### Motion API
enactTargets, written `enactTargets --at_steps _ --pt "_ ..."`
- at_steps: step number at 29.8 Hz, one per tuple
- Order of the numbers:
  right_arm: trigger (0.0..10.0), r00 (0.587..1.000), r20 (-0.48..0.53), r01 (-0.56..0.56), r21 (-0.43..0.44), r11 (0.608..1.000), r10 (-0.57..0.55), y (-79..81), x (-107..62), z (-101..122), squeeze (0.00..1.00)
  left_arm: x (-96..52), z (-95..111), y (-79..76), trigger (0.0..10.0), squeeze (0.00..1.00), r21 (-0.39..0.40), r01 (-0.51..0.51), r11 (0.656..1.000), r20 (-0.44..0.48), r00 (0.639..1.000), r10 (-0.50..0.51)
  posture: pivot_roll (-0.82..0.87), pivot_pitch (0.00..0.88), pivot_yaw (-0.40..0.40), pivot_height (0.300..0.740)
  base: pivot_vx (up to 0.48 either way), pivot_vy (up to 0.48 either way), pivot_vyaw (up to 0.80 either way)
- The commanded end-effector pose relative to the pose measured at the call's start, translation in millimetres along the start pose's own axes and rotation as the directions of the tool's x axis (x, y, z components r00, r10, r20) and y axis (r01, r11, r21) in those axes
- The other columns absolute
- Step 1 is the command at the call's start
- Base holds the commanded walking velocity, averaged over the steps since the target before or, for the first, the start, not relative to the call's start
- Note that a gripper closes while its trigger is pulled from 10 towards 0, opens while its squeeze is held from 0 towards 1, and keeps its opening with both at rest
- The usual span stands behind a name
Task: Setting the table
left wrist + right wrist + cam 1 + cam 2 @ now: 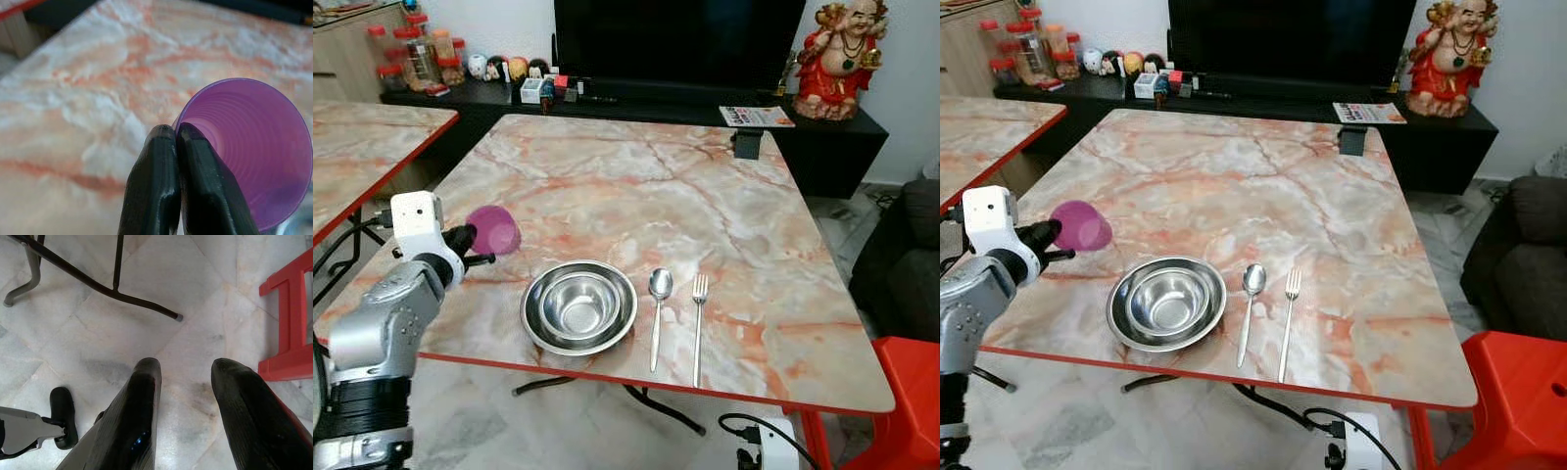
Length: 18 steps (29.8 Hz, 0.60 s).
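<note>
My left pincer (468,243) is clamped on the purple cup's (492,230) rim, holding it tilted over the counter (636,186), left of the steel bowl (578,305). With so thin a grip, I judge it could slip or land toppled. My right pincer (183,382) hangs apart above the floor

Room: pale marble-tiled floor (205,293), white wall (499,24).
Long black low cabinet (822,137) carries a dark television screen (675,39); red plastic stool (1518,392) at right.
</note>
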State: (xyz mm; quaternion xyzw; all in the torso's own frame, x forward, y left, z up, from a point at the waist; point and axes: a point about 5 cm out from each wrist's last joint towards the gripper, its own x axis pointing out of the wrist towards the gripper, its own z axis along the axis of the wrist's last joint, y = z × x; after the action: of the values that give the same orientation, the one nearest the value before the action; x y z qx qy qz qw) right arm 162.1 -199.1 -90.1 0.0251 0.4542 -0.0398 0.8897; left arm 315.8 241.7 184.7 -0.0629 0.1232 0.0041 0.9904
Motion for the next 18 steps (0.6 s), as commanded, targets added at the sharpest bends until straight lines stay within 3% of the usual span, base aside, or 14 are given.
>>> enactTargets --at_steps 1,6,18 --pt "10.0 1.000 0.002 0.001 -0.007 1.000 -0.001 -0.5 0.2 1.3 0.00 -4.9 -6.2 -2.5 10.0 0.00 -0.014 0.037 0.999 -0.063 0.997 -0.038 0.01 0.000 -0.045 0.725 0.000 0.000 0.00" --pt "10.0 1.000 -0.002 -0.002 -0.004 1.000 0.002 0.7 -0.1 -0.6 0.00 -7.7 -26.0 1.3 10.0 0.00 0.031 -0.006 1.000 -0.160 0.987 0.010 0.00 0.000 -0.036 0.725 0.000 0.000 0.00" --pt "10.0 1.000 -0.016 0.001 0.004 1.000 -0.001 0.5 -1.7 -7.1 0.00 -11.0 -20.1 6.5 10.0 0.00 0.061 -0.093 0.994 -0.175 0.979 0.102 0.00 0.000 -0.029 0.725 0.000 0.000 0.00"
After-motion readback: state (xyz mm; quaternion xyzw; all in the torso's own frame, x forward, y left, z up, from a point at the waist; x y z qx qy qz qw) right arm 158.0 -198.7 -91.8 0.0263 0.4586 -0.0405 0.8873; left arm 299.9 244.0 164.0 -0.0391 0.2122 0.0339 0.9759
